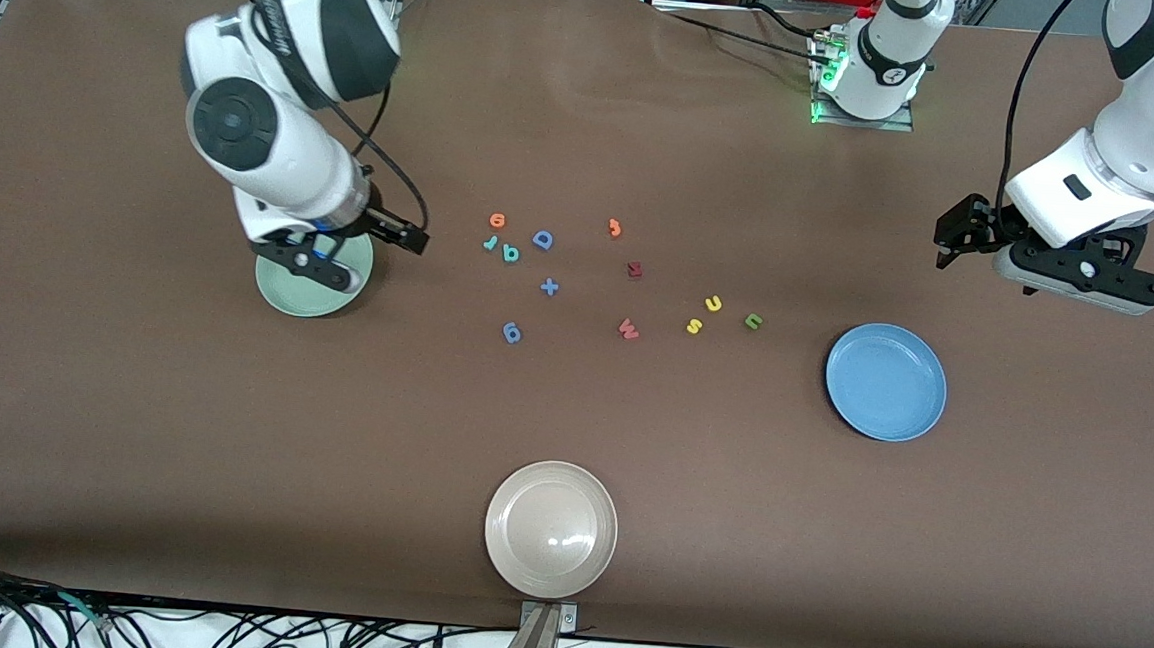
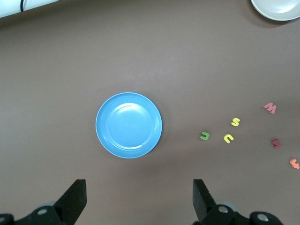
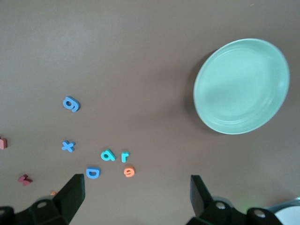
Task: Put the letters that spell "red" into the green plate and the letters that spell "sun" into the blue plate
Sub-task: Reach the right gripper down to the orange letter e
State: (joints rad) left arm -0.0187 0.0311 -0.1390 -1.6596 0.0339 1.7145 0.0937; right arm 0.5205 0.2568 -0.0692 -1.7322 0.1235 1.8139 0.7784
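Front view. Toward the right arm's end of the desk point(image 1: 130, 417): green plate point(image 1: 290, 298), flat, nothing in it. Up over its rim and hiding part of it: right gripper point(image 1: 318, 260). Toward the left arm's end: blue plate point(image 1: 886, 381), nothing in it. Up over bare desk there: left gripper point(image 1: 958, 237).

In the middle, in a tight bunch: orange e point(image 1: 497, 221), teal r point(image 1: 490, 244) and teal d point(image 1: 510, 253), all flat. Just beside them: big blue D point(image 1: 542, 240). A bit nearer the camera: blue x point(image 1: 549, 286) and blue g point(image 1: 511, 332).

Closer to the blue plate, in a short bent row pointing toward it: yellow s point(image 1: 694, 325), yellow u point(image 1: 712, 303), green n point(image 1: 753, 322). Near them: red W point(image 1: 628, 328), dark red M point(image 1: 634, 268), orange J point(image 1: 615, 228). Close to the camera: beige plate point(image 1: 550, 530).

Left wrist view. Fingers point(image 2: 75, 199) wide apart, holding nothing. Blue plate between them, lower down. s, u and n off to one side, well apart from the plate.

Right wrist view. Fingers point(image 3: 72, 193) wide apart, holding nothing. e, r and d low between them, r right way up here, e upside down. Bare desk between letters and green plate.
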